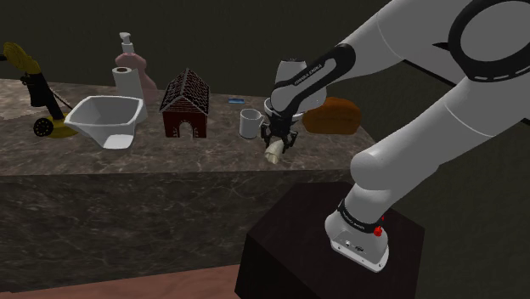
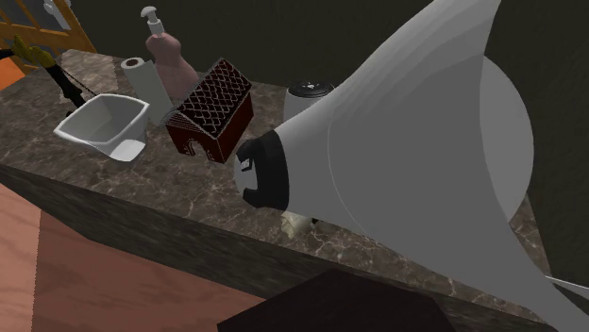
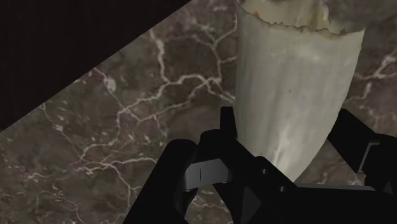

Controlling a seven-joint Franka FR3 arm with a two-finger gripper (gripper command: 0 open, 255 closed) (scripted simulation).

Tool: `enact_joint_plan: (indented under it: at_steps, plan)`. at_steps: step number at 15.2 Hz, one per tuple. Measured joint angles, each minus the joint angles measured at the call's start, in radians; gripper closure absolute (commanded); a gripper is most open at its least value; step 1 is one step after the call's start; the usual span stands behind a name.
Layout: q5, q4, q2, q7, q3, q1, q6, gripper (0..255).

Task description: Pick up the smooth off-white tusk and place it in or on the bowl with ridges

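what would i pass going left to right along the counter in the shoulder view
yellow-and-black object → white bowl → brown house → white mug → tusk → brown loaf

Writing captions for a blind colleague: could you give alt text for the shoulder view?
A white robot arm's black gripper clasps an off-white tusk near the marble counter's front edge. To the view's left stand a mug, a brown toy house and a white bowl.
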Motion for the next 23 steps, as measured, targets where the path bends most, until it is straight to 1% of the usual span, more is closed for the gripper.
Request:
enact_joint_plan:
  at_steps: [4, 6, 12, 23]
  plan:
    - [0.0, 0.0, 0.0, 0.0, 0.0, 0.0, 0.0, 255]
    - [0.004, 0.006, -0.016, -0.002, -0.003, 0.003, -0.022, 255]
    - [0.02, 0.033, -0.096, -0.016, -0.021, 0.016, -0.127, 255]
    - [0.021, 0.112, -0.203, -0.03, -0.057, 0.022, -0.311, 255]
